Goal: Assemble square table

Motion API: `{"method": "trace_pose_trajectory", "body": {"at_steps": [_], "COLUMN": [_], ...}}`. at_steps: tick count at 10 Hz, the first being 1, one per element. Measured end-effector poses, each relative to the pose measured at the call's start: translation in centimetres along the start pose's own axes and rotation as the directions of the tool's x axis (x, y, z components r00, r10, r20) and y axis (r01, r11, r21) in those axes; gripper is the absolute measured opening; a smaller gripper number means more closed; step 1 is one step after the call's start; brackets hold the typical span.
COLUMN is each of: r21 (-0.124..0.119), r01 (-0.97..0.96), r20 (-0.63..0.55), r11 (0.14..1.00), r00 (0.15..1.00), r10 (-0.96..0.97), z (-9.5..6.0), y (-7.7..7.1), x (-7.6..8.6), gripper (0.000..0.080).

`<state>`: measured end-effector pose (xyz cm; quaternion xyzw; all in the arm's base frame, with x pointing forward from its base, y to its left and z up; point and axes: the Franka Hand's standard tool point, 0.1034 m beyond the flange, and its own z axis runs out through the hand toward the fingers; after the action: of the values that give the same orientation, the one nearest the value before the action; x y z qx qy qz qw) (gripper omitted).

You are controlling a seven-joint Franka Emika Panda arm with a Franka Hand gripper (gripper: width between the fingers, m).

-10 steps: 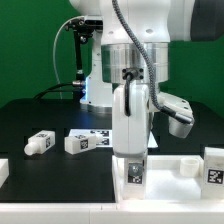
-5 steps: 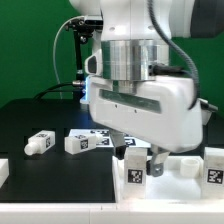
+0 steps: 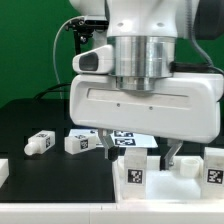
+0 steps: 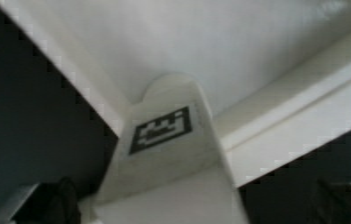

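The square table's white slab (image 3: 165,190) lies at the front of the exterior view. A white leg (image 3: 135,172) with a tag stands upright on its corner. My gripper (image 3: 139,153) hangs over that leg, its broad side facing the camera. Its fingers (image 3: 107,146) stand apart on either side of the leg, open. In the wrist view the tagged leg (image 4: 163,150) rises from the slab (image 4: 154,40) between the dark fingers (image 4: 51,200), with gaps on both sides. Two more legs (image 3: 40,143) (image 3: 80,142) lie on the black table. Another tagged leg (image 3: 213,166) stands at the exterior view's right.
The marker board (image 3: 125,137) lies behind the standing leg, partly hidden by my gripper. A small white piece (image 3: 188,164) sits on the slab's right part. A white piece (image 3: 3,172) shows at the exterior view's left edge. A green wall stands behind.
My gripper has turned about its vertical axis from narrow side to broad side. The leg's tag kept facing the camera. The fingers have let go of the leg.
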<state>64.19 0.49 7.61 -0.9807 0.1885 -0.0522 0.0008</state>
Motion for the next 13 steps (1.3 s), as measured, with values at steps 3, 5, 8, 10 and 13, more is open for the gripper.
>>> {"method": "trace_pose_trajectory", "body": {"at_steps": [3, 5, 8, 10, 13], "r21": [-0.002, -0.01, -0.024, -0.041, -0.043], "r01": [-0.002, -0.059, -0.228, -0.235, -0.216], "r20": [-0.005, -0.008, -0.001, -0.018, -0.016], "r11": [1.0, 0.998, 0.973, 0.971, 0.975], "r00": [1.0, 0.998, 0.974, 0.972, 0.976], "r10": [0.002, 0.059, 0.228, 0.234, 0.216], "z": [0.5, 0.5, 0.6, 0.4, 0.5], "y": [-0.3, 0.6, 1.1, 1.2, 1.3], "x": [-0.6, -0.3, -0.5, -0.5, -0.5], "gripper": [0.0511, 0.0376, 0.03, 0.03, 0.03]}}
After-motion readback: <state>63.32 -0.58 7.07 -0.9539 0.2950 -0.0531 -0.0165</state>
